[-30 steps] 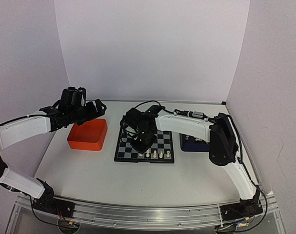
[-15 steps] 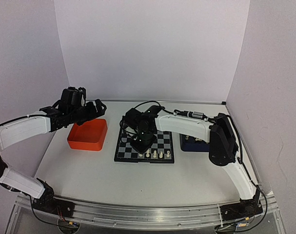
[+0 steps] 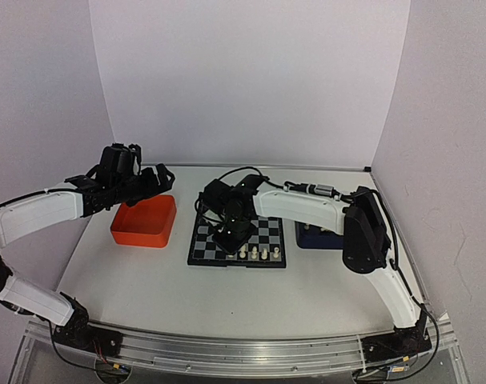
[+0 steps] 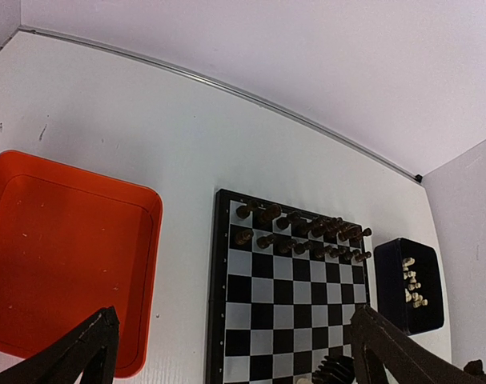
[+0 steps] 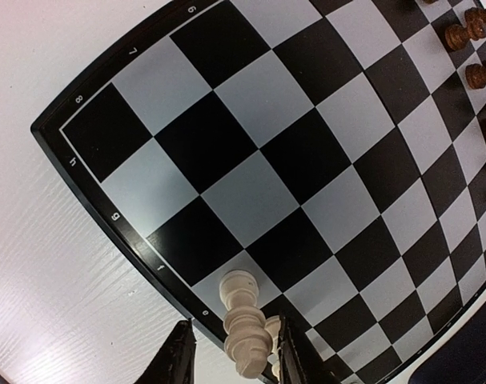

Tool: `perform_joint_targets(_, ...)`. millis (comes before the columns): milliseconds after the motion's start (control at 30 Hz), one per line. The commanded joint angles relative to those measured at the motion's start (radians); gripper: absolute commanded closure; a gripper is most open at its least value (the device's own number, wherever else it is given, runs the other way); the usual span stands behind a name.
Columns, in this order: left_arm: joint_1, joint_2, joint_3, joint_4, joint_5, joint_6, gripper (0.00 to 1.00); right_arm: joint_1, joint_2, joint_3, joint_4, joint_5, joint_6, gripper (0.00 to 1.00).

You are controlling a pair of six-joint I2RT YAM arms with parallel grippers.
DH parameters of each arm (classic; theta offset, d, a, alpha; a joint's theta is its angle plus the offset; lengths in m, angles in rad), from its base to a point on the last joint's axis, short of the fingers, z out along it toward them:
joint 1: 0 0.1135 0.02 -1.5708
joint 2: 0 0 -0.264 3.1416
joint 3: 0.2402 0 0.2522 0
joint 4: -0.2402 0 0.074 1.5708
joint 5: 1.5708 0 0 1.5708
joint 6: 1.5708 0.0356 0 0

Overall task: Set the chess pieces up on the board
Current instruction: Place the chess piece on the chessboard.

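R gripper (image 5: 234,323), spread slightly round white chess piece (image 5: 243,304) at board's (image 5: 251,152) 6 o'clock row, should be lifted straight, w/o tipping it.

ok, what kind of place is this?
Probably a lab robot cell: plain white panels flank the table, two arms mount on a metal rail, and a chessboard sits between an orange tray and a dark blue tray.

A white table (image 3: 226,296) stands boxed in by plain pale-lilac panels. The back wall (image 3: 243,80) rises behind the table, the left wall (image 3: 34,96) and right wall (image 3: 451,160) beside it. A metal rail (image 3: 243,352) runs along the table's near edge. Light is soft and even.
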Motion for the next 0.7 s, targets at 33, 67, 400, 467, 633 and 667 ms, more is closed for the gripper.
perform_joint_targets(33,0.005,-0.035,-0.012,0.029,0.003,0.013,0.0,0.005,-0.029,0.029,-0.017,-0.018,0.007,0.53)
perform_joint_targets(67,0.005,-0.037,-0.013,0.032,0.004,0.013,0.0,0.005,-0.037,0.031,-0.015,-0.021,0.009,0.47)
perform_joint_targets(400,0.005,-0.046,-0.006,0.052,0.011,0.022,0.0,0.004,-0.184,0.016,0.044,-0.108,0.005,0.22)
perform_joint_targets(467,0.005,-0.047,-0.004,0.056,0.011,0.027,0.0,0.004,-0.223,0.0,0.064,-0.113,0.0,0.22)
perform_joint_targets(633,0.005,-0.042,0.005,0.075,0.02,0.047,0.0,-0.015,-0.328,-0.08,0.119,-0.092,0.001,0.2)
perform_joint_targets(667,0.005,-0.04,0.006,0.079,0.025,0.054,0.0,-0.027,-0.35,-0.1,0.128,-0.083,0.002,0.2)
